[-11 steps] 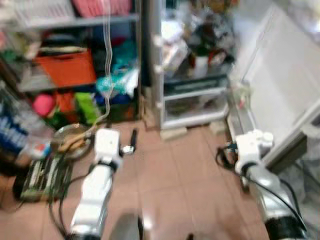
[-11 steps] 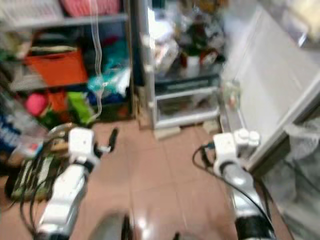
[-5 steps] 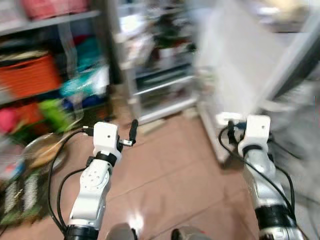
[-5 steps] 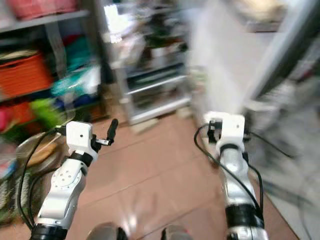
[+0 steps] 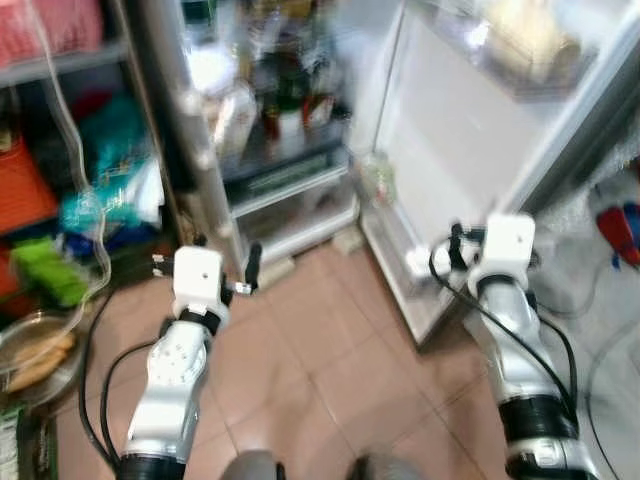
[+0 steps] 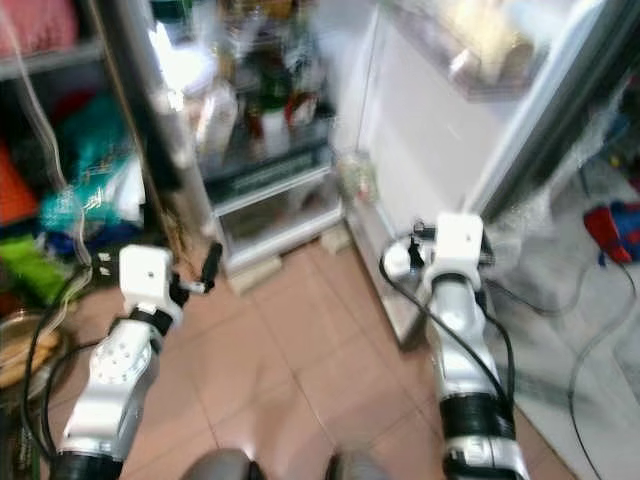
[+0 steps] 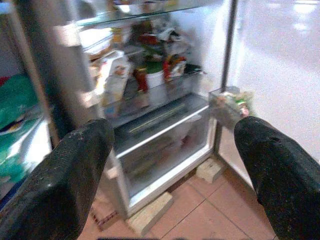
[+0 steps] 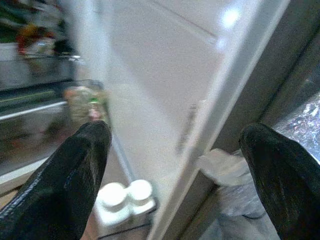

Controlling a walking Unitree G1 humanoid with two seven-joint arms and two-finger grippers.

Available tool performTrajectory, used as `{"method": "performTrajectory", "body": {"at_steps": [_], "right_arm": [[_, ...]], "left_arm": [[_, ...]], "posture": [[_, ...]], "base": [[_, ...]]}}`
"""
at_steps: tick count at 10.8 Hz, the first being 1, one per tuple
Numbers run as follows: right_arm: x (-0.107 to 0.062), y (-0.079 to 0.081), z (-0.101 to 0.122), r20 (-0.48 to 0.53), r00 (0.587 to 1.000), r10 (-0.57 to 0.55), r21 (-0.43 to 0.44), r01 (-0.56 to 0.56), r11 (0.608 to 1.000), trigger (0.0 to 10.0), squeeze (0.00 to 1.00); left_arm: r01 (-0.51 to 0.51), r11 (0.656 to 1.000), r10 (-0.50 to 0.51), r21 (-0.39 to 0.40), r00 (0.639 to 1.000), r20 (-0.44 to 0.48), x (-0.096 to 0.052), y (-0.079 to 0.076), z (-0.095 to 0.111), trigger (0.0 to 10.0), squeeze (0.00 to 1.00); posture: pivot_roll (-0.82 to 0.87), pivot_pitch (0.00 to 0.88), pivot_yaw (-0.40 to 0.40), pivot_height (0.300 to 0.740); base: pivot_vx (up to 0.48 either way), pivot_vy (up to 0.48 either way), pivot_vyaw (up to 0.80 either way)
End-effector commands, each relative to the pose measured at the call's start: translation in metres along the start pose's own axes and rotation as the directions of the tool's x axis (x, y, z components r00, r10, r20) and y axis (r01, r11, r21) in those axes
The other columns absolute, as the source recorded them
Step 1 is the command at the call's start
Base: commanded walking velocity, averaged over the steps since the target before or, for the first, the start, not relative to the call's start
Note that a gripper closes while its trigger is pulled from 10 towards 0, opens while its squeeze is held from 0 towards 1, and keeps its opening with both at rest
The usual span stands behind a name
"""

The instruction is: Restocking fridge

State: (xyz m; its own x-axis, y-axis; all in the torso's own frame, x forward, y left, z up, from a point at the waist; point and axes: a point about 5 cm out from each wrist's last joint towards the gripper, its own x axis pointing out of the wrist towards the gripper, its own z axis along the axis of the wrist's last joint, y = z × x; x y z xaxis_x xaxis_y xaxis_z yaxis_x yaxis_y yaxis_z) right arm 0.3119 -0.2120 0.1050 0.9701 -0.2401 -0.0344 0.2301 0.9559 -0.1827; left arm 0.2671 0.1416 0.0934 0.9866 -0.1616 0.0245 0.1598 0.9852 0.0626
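Metal bowl (image 5: 28,350) on tiled floor (image 5: 300,370), orange bin (image 5: 22,190), red-blue object (image 5: 617,226).

The fridge (image 5: 290,150) stands open at twelve o'clock, its shelves crowded with bottles and packets, its white door (image 5: 460,130) swung toward two o'clock.

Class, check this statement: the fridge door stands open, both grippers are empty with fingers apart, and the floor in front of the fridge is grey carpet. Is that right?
Not quite: the floor is reddish-brown tile, not grey carpet, as the left eye view shows. The rest holds: the fridge door stands open, and the left gripper and right gripper are both empty with fingers apart.
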Motion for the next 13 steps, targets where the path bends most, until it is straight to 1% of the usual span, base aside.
{"method": "performTrajectory", "body": {"at_steps": [1, 2, 4, 7, 8, 10, 11, 13], "right_arm": [[0.002, -0.011, -0.001, 0.003, 0.999, -0.045, -0.021, 0.045, 0.999, 10.0, 0.00], [0.003, -0.012, 0.000, 0.010, 0.998, -0.061, -0.030, 0.061, 0.998, 10.0, 0.00], [0.002, -0.020, -0.001, 0.013, 0.994, -0.112, -0.070, 0.113, 0.991, 10.0, 0.00], [0.009, -0.017, 0.004, 0.028, 0.997, -0.079, -0.017, 0.079, 0.997, 10.0, 0.00], [0.017, -0.015, 0.009, 0.040, 0.998, -0.049, 0.012, 0.049, 0.999, 10.0, 0.00], [0.028, -0.016, 0.016, 0.045, 0.997, -0.056, 0.026, 0.055, 0.998, 10.0, 0.00], [0.033, -0.013, 0.021, 0.052, 0.998, -0.041, 0.035, 0.039, 0.999, 10.0, 0.00], [0.038, -0.009, 0.026, 0.060, 0.998, -0.034, 0.047, 0.032, 0.998, 10.0, 0.00]], "left_arm": [[0.025, 1.000, -0.025, -0.005, 1.000, 0.017, 0.003, -0.008, 0.004, 10.0, 0.00], [0.023, 1.000, -0.023, -0.005, 1.000, 0.014, 0.003, -0.007, 0.004, 10.0, 0.00], [0.027, 1.000, -0.027, -0.006, 0.999, 0.018, 0.003, -0.008, 0.004, 10.0, 0.00], [0.025, 1.000, -0.025, -0.009, 1.000, 0.019, 0.004, -0.009, 0.005, 10.0, 0.00], [0.023, 1.000, -0.023, -0.010, 1.000, 0.019, 0.004, -0.009, 0.005, 10.0, 0.00], [0.022, 1.000, -0.022, -0.009, 1.000, 0.020, 0.005, -0.009, 0.005, 10.0, 0.00], [0.022, 1.000, -0.021, -0.008, 1.000, 0.021, 0.005, -0.009, 0.005, 10.0, 0.00], [0.019, 1.000, -0.019, -0.007, 1.000, 0.021, 0.004, -0.008, 0.005, 10.0, 0.00]], "posture": [[0.06, 0.091, -0.002, 0.740], [0.06, 0.091, -0.003, 0.740], [0.06, 0.090, -0.003, 0.740], [0.06, 0.088, -0.004, 0.740], [0.07, 0.085, -0.005, 0.740], [0.07, 0.084, -0.007, 0.740], [0.07, 0.083, -0.008, 0.740], [0.08, 0.083, -0.009, 0.740]], "base": [[0.364, 0.000, 0.00], [0.000, 0.000, 0.00], [0.000, 0.000, 0.00], [0.000, 0.000, 0.00], [0.000, 0.000, 0.00], [0.000, 0.000, 0.00], [0.000, 0.000, 0.00], [0.000, 0.000, 0.00]]}}
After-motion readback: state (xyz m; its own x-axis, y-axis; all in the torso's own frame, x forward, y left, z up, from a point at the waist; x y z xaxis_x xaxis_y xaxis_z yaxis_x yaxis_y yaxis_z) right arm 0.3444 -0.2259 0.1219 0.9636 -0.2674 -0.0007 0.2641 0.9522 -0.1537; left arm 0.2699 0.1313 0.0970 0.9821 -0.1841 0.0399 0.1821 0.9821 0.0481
